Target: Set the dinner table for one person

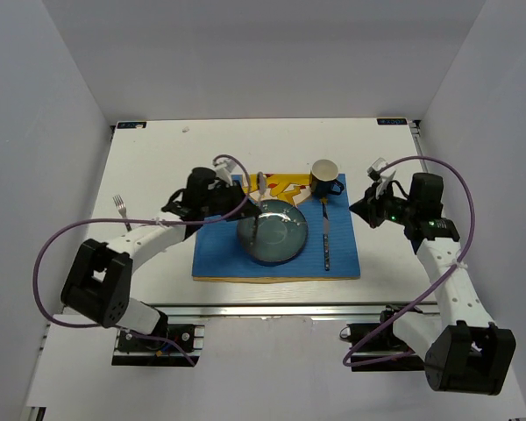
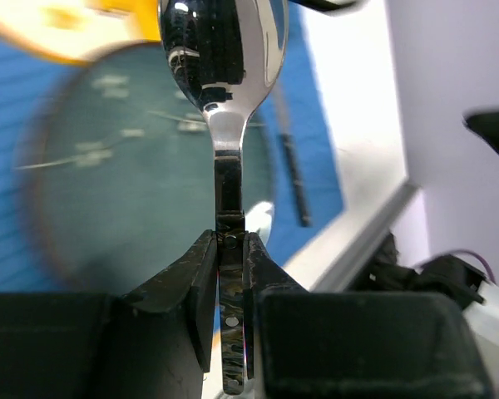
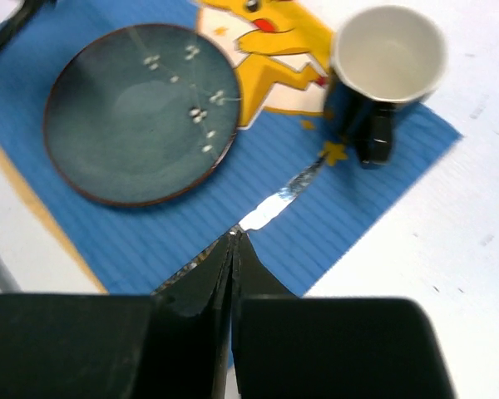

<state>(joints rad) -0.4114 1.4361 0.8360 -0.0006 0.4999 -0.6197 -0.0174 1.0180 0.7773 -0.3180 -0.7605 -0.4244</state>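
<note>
My left gripper [image 2: 230, 241] is shut on the handle of a shiny metal spoon [image 2: 220, 50], holding it over the dark teal plate [image 2: 108, 174]. From above, this gripper [image 1: 245, 209] and spoon [image 1: 259, 197] hang at the plate's [image 1: 272, 230] left rim. The plate lies on a blue striped placemat [image 1: 219, 250] on the white dinner table [image 1: 158, 167]. A knife [image 3: 283, 199] lies on the mat right of the plate [image 3: 137, 116]. My right gripper [image 3: 234, 237] hovers to the right of it, shut and empty. A dark mug [image 3: 388, 58] with a white inside stands at the mat's far right corner.
A fork [image 1: 120, 209] lies on the bare table to the left of the mat, beside my left arm. A silver rail [image 1: 272, 309] runs along the table's near edge. White walls enclose the table on three sides.
</note>
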